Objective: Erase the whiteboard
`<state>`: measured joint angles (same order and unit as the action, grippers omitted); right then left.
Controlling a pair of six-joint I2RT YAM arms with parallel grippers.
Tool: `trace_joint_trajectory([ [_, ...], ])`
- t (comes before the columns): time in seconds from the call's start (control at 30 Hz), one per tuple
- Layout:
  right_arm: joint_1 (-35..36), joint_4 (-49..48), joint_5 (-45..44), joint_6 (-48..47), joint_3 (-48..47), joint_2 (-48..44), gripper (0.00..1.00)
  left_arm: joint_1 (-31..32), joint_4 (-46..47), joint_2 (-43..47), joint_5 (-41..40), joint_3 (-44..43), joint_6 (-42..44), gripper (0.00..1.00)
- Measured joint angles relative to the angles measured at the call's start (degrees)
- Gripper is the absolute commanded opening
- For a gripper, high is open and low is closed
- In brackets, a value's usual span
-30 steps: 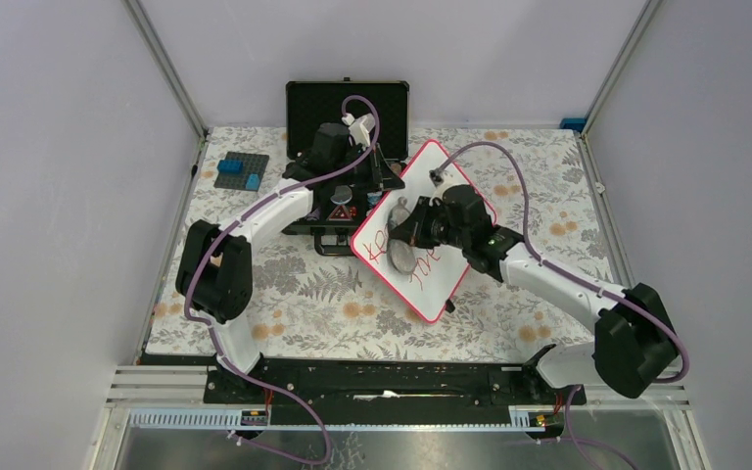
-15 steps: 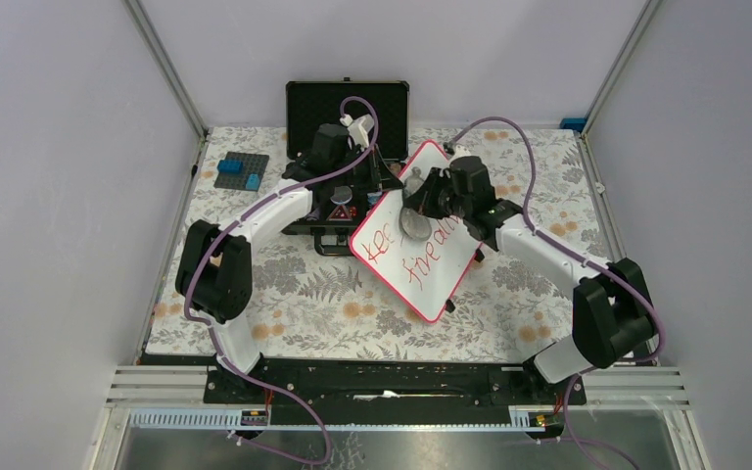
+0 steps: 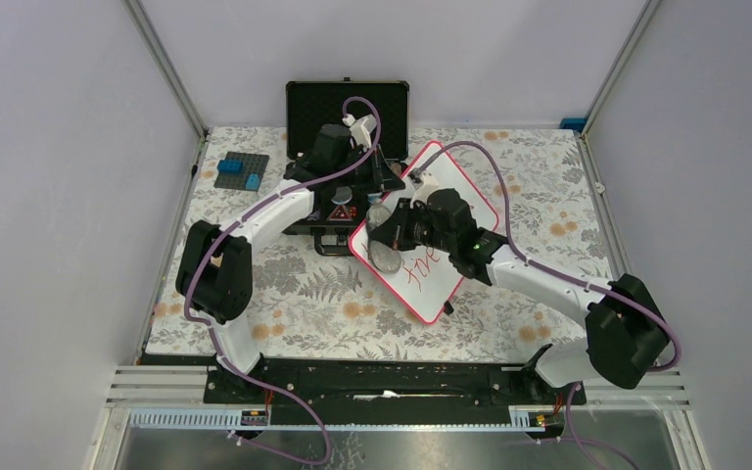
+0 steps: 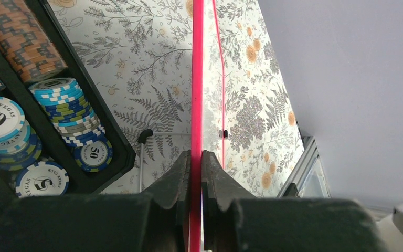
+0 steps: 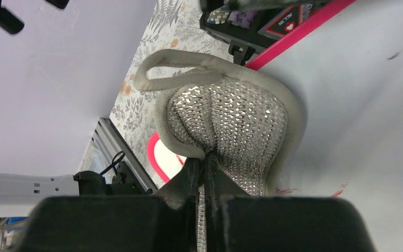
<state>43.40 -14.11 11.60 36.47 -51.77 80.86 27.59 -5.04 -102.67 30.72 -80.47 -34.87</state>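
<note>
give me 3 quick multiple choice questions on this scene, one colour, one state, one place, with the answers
1. What colour is the rim of the whiteboard?
A) green B) red-pink C) black

2. The left hand is:
A) shut on the whiteboard's rim B) open above the board C) out of every view

3. Where is the sparkly pad?
A) under the whiteboard B) in the left hand C) in the right hand, against the board

Answers:
1. B, as the left wrist view shows the rim edge-on in red-pink.
2. A, as that same view shows the rim clamped in it.
3. C, as the right wrist view shows the pad gripped there, lying on the white surface.
</note>
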Motion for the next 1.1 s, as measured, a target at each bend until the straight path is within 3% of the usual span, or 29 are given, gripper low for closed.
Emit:
trace_joint_trajectory([
  [0.4,-15.3,3.1,3.7,1.4,-1.6,2.9,0.0,0.2,0.0,0.0,-1.2,0.0,0.2,0.0],
  [0.63,-12.8,4.4,1.6,-1.8,-3.0,3.5,0.0,0.1,-0.6,0.0,-1.5,0.0,0.3,0.0],
  [0.77,-7.4,4.3,-2.9,-4.0,-3.2,2.6,0.0,-0.3,-1.0,0.0,-1.4,0.0,0.3,0.0],
  [0.9,-0.9,2.4,-2.1,-3.5,-2.3,1.1,0.0,-0.3,-0.9,0.1,-1.0,0.0,0.3,0.0],
  [1.1,-2.4,-0.5,1.7,-1.1,0.2,0.1,0.0,0.1,-0.5,0.2,-0.8,0.0,0.3,0.0],
])
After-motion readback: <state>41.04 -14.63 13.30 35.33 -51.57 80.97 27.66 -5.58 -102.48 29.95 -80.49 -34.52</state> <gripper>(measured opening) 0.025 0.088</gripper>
